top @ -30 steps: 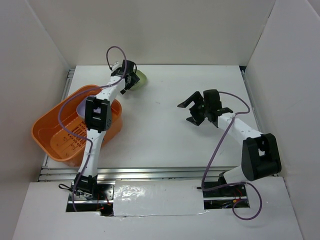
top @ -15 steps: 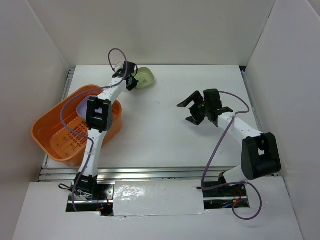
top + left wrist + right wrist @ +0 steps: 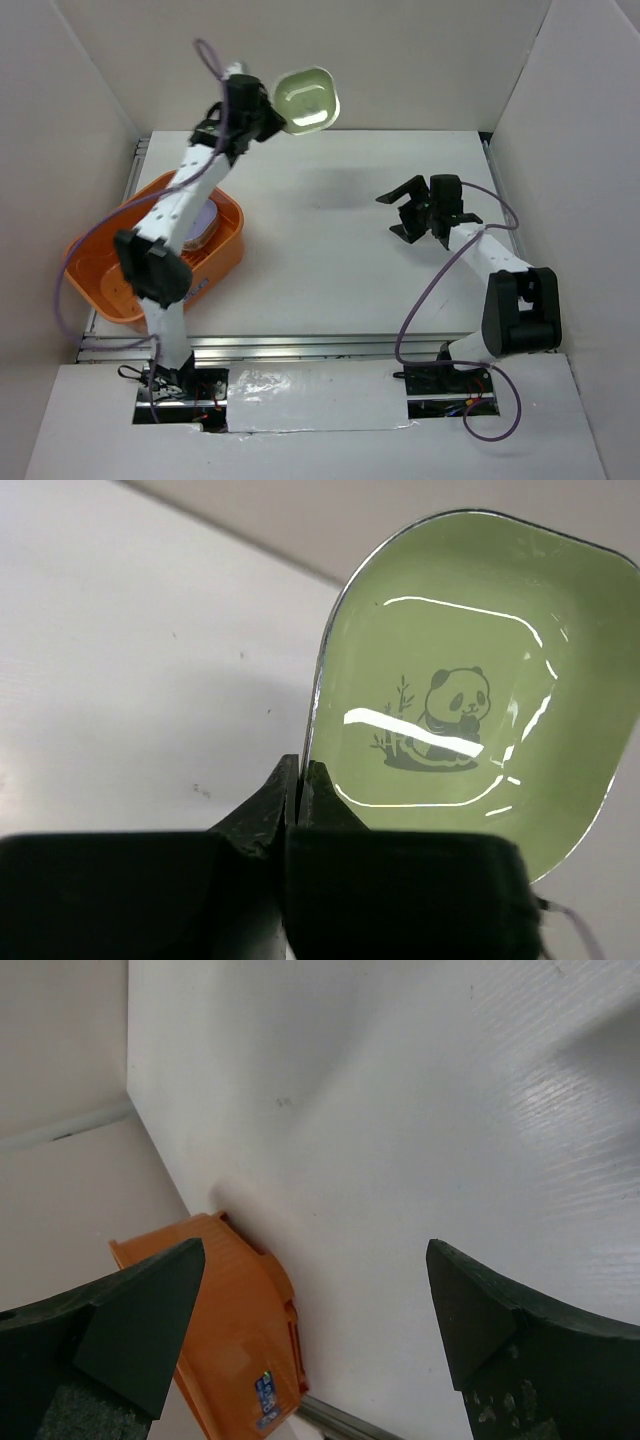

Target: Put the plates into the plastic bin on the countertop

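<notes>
My left gripper [image 3: 270, 115] [image 3: 300, 775] is shut on the rim of a pastel green plate [image 3: 307, 98] [image 3: 470, 720] with a grey panda print, held high above the back of the countertop [image 3: 330, 240]. The orange plastic bin [image 3: 100, 265] [image 3: 235, 1330] sits at the left of the countertop with a lilac plate [image 3: 200, 222] lying in it. My right gripper [image 3: 425, 213] [image 3: 315, 1325] hovers open over the right side, with nothing between its fingers.
White walls enclose the countertop at the back and on both sides. A metal rail [image 3: 320, 347] runs along the front edge. Purple cables loop from both arms.
My left gripper has shut on the green plate at the back and lifted it well off the countertop, with the arm rising. The right gripper has shifted a little to the right.
</notes>
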`<state>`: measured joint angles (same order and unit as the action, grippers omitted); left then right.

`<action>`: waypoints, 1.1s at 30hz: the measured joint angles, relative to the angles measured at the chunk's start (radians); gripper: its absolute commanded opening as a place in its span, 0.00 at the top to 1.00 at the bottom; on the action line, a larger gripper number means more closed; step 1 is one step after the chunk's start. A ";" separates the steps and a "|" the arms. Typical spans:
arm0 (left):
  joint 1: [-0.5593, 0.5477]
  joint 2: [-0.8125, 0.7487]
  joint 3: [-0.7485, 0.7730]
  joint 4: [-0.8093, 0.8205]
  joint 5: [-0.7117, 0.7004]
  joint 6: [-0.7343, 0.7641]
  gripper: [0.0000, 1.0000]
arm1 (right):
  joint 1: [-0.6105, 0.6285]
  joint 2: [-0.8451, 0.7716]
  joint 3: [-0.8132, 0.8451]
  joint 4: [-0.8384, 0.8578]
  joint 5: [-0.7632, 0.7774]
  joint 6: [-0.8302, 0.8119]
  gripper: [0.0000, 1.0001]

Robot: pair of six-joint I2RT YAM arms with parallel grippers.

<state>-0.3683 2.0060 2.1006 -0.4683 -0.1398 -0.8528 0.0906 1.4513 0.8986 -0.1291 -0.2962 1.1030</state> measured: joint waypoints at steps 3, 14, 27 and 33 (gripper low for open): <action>0.074 -0.271 -0.093 -0.085 -0.068 -0.047 1.00 | -0.006 0.008 0.000 0.001 0.000 0.003 0.00; 0.485 -0.737 -0.710 -0.263 -0.133 -0.092 1.00 | 0.011 0.009 0.071 -0.070 0.010 0.003 0.00; 0.509 -0.629 -0.934 -0.227 -0.102 -0.227 1.00 | 0.049 -0.358 0.145 -0.238 0.039 -0.016 0.00; 0.482 -0.600 -0.906 -0.248 -0.150 -0.290 0.01 | 0.054 -0.406 0.150 -0.308 0.030 -0.032 0.00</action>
<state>0.1135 1.4055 1.1950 -0.7158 -0.2897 -1.1431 0.1448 1.0454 1.0489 -0.4374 -0.2665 1.0706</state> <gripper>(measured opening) 0.886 0.998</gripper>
